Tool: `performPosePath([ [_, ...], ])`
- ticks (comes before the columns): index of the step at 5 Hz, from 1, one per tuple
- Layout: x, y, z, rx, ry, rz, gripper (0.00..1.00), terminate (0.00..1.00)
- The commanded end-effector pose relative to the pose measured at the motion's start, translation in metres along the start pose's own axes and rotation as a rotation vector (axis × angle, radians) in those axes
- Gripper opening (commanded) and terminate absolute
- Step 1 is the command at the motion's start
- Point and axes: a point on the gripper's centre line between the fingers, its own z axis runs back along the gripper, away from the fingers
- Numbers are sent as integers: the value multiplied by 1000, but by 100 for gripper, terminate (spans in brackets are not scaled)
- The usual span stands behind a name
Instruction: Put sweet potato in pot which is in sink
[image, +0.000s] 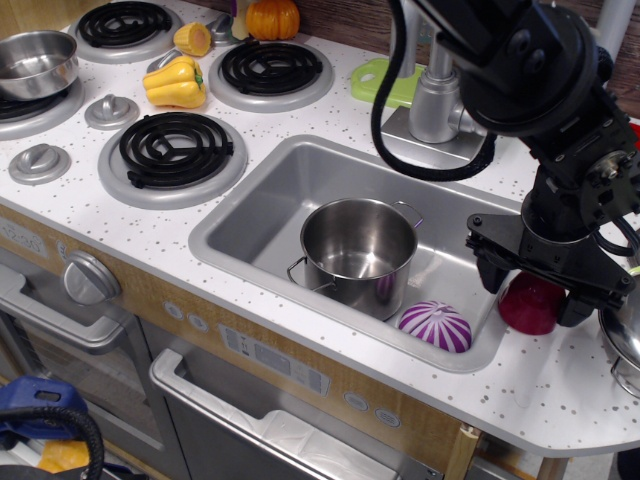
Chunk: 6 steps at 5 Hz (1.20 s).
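The dark red sweet potato (530, 305) lies on the white counter just right of the sink (260, 215). My gripper (532, 290) is open and low over it, one finger on its left side and one on its right, so its top is hidden. The steel pot (358, 250) stands upright and empty in the middle of the sink, left of the gripper. I cannot tell whether the fingers touch the sweet potato.
A purple-and-white striped toy (436, 326) lies in the sink's front right corner. A steel pan rim (622, 340) sits at the right edge. The faucet (437, 95) stands behind the sink. A yellow pepper (174, 82) and burners are at left.
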Motion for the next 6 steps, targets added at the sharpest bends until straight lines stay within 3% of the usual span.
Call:
performPosePath([
  [1,7,1,-2,6,-39,53,0,0],
  [2,20,9,19,32,15,-3,0,0],
  [3,33,27,52,96,80,-89,0,0],
  [4,42,59,75,122,115,-159,0,0],
  [5,39,91,80,197,103,-216,100,0],
  [6,29,130,73,264,18,-299,100,0],
])
